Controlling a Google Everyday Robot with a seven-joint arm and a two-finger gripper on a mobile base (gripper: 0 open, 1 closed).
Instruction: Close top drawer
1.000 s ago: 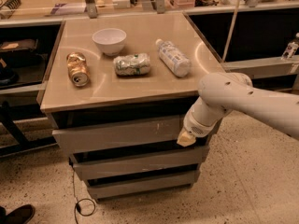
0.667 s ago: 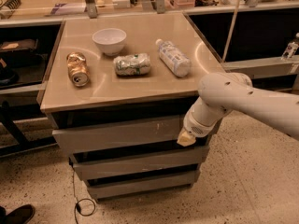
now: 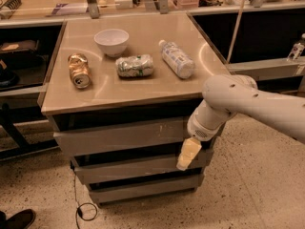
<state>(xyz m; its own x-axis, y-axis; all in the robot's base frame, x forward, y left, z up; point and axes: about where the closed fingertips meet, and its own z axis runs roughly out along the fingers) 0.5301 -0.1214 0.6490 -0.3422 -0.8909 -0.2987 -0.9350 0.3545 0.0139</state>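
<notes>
The top drawer (image 3: 119, 135) is the wide grey front panel just under the tan cabinet top, with small pale scuffs near its right end. It stands out only slightly from the cabinet body, with a dark gap above it. My gripper (image 3: 187, 152) hangs from the white arm at the right end of the drawer front, pointing down and against or just in front of the panel. Two similar grey drawer fronts lie below it.
On the cabinet top (image 3: 143, 87) lie a white bowl (image 3: 111, 41), a crushed gold can (image 3: 78, 70), a crumpled green-white bag (image 3: 135, 66) and a plastic bottle (image 3: 176, 58) on its side. Shelving stands left and behind. A cable (image 3: 81, 209) and a shoe (image 3: 16, 219) lie on the floor.
</notes>
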